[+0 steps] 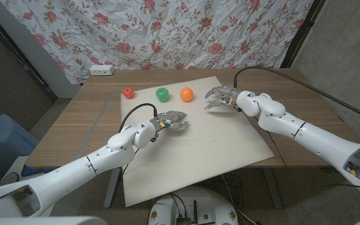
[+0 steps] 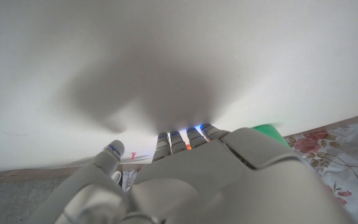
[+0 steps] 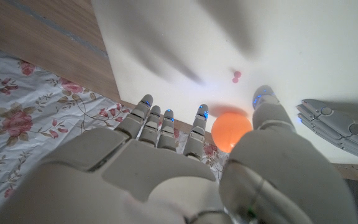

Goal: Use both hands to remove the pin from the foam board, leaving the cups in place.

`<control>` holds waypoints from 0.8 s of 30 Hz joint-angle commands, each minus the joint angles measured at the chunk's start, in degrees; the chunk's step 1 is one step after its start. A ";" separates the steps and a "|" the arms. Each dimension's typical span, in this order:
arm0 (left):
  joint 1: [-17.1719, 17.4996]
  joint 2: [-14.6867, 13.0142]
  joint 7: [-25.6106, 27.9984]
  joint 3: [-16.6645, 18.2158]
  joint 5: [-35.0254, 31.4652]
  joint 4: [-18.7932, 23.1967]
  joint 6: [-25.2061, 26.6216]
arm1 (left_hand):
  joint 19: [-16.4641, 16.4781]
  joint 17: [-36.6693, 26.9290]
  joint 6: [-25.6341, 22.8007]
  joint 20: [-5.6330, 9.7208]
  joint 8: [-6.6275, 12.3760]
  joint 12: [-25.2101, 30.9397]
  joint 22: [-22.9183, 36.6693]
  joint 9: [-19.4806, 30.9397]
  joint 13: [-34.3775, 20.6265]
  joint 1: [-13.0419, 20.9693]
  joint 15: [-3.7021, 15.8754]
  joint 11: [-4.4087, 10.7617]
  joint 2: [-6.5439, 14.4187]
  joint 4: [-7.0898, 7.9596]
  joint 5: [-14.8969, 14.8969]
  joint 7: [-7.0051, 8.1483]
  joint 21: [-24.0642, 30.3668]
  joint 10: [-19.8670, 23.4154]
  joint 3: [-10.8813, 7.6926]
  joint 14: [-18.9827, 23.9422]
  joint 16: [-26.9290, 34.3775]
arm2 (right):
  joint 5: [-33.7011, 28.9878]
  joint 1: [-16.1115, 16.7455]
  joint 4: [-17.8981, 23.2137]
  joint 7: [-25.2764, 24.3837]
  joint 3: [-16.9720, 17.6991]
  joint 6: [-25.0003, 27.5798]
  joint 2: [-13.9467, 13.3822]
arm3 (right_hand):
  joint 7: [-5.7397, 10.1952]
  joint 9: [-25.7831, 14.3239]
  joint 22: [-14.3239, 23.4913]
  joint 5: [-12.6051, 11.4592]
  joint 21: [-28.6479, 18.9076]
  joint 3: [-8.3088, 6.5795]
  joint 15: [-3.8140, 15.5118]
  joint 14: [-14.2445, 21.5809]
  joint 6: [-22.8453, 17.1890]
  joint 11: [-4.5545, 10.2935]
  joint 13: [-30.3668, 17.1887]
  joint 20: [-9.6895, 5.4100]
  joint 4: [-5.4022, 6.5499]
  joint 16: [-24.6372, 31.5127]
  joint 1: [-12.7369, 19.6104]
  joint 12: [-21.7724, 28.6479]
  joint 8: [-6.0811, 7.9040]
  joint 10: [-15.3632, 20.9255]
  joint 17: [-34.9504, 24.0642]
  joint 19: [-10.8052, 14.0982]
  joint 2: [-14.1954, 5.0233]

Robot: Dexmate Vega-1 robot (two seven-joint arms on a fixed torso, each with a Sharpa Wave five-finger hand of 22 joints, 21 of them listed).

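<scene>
On the wooden table [image 1: 74, 134] lies a large white foam board [image 1: 211, 150], with three cups standing in a row along its far edge: a red cup [image 1: 128, 92], a green cup [image 1: 162, 94] and an orange cup [image 1: 186, 94].

The pin [image 3: 235, 76] shows in the right wrist view as a small red thing with two rounded parts side by side, stuck in the white board just beyond the orange cup [image 3: 231, 130] as that camera looks. It lies a little ahead of the right hand's fingertips [image 3: 263, 96], apart from them, with the left hand [image 3: 337, 127] reaching in from the side, also not touching it. It is too small to tell its long axis or which way it points. In the head view I cannot make it out; it would lie somewhere in the gap between the two hands.

The left hand [image 1: 171, 121] hovers over the board, near its middle and nearer the robot than the green cup, its fingers loosely curled and spread, with nothing in them. In the left wrist view that hand [image 2: 191, 180] reaches toward the white board [image 2: 166, 56], with a sliver of the green cup [image 2: 267, 130] beside it.

The right hand [image 1: 220, 97] is just to the right of the orange cup, fingers apart and pointing toward the left hand, holding nothing. The right wrist view shows the same hand [image 3: 166, 174] with its fingers splayed over the board's edge.

A flowered cloth [image 1: 167, 31] hangs behind the table.
</scene>
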State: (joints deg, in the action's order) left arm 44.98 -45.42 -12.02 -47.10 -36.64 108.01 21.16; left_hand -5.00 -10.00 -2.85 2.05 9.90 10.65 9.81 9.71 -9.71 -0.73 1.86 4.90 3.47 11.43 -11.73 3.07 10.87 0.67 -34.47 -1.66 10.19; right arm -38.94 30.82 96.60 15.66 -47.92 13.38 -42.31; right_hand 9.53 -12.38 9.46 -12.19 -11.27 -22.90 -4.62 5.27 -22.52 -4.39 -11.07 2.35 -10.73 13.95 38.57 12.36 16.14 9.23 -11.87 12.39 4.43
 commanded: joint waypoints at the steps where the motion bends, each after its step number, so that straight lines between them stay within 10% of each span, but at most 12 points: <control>1: -0.11 -0.08 -0.23 0.09 0.19 -0.26 -0.42 | -0.30 -0.19 0.04 4.50 0.45 0.20 0.24 0.27 -0.21 0.08 3.68 0.45 7.68 -0.18 -0.35 0.61 0.42 0.33 -0.14 -0.21 0.25 | -1.67 0.46 -1.00 -1.84 -0.91 0.61 0.73 | 0.22 -0.27 0.13 0.31 -0.50 -0.75 0.17 0.80 -1.06 0.45 -0.29 0.10 0.05 0.08 1.90 -0.19 1.03 0.67 -0.21 1.25 0.19; 24: -0.49 0.14 -0.39 -0.14 0.81 -1.06 -1.57 | -0.09 -0.12 0.13 4.47 0.45 0.13 0.18 0.27 -0.22 0.32 3.87 0.74 7.71 -0.39 -0.44 1.12 0.46 0.10 -0.61 -0.36 0.18 | -1.02 1.23 -4.08 -7.00 -1.10 -1.00 2.01 | 2.35 -1.27 0.15 1.12 -0.34 -2.59 1.28 1.70 -8.13 1.53 -0.47 -0.51 0.60 0.20 6.14 -0.34 5.34 1.95 -1.01 3.86 0.71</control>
State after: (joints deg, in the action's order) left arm 44.72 -45.34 -12.38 -47.14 -36.39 107.40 20.69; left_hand -5.00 -10.03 -2.78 2.05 9.99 10.58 9.78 9.78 -9.77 -0.73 1.86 5.14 3.47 11.08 -11.73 3.81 10.87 0.91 -34.82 -1.66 10.19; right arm -40.39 31.86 93.85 10.75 -48.90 13.07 -40.95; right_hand 11.71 -13.46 9.46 -11.31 -11.26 -24.93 -3.58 6.28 -29.61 -2.96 -11.34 1.94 -9.95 13.95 44.31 12.07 20.72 10.65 -12.67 15.66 5.20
